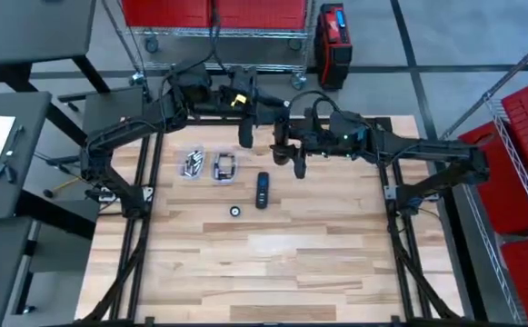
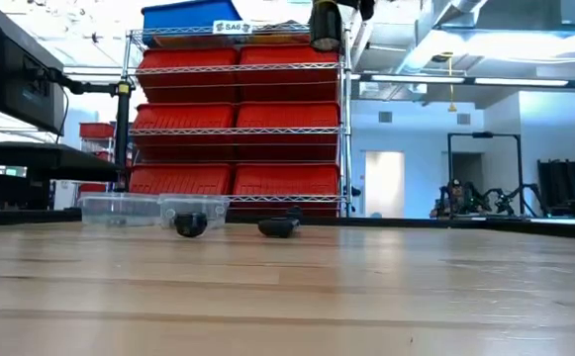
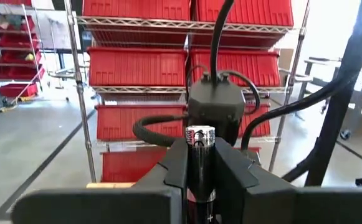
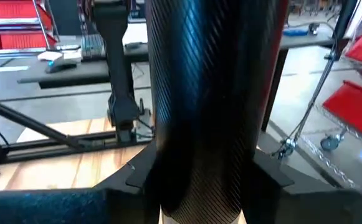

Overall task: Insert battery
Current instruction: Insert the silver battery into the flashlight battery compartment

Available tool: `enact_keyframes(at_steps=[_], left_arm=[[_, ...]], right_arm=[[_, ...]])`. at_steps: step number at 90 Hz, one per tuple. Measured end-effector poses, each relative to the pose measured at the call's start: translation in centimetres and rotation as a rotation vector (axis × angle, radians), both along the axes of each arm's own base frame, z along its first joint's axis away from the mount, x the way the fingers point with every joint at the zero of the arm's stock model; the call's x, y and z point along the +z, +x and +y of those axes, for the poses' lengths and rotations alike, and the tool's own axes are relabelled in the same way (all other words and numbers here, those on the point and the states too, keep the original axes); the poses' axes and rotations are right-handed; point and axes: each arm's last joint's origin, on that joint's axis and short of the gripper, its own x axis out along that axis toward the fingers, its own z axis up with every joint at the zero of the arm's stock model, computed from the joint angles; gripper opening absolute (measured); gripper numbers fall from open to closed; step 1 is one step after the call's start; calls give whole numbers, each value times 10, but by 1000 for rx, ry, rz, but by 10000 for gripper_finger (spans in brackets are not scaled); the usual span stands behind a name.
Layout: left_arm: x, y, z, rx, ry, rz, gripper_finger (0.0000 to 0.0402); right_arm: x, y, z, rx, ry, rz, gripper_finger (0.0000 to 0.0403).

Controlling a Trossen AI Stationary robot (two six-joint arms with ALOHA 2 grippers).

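wooden counter [image 1: 273,254] carries a small dark round part [image 1: 235,211], and just beyond it a dark remote [image 1: 262,189] lies flat, its long axis running from the near edge toward the far edge. beside the remote, on the left arm's side, stand two clear boxes [image 1: 192,164] [image 1: 224,167]. left pincer [image 3: 200,163] is above the far edge, closed on a battery [image 3: 200,137] with its metal end pointing away from the wrist. right pincer [image 1: 286,156] hangs just beyond the remote; i cannot tell its state.
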Motion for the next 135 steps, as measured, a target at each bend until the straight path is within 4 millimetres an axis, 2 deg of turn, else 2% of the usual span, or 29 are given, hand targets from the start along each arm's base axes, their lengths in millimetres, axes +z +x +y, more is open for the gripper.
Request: enact_keyframes(at_steps=[21,42,64,106,114,135], left_arm=[[11,-12,-3,6,17,-49,26],[16,-11,-3,0,16,-122,26],[26,-13,-4,-9,8,-239,26],[35,-17,-11,-10,46,-345,26],[34,-16,-11,-4,60,-338,44],[32,-15,-11,12,88,-306,125]], right_arm=[[12,-2,-4,-6,-21,-98,140],[28,-5,-5,-8,-50,-130,140],[37,-6,-5,-10,-63,-207,140],[52,-8,-3,-12,-117,-359,140],[52,-8,-4,-14,-117,-356,140],[49,-8,-4,-13,-112,-329,140]])
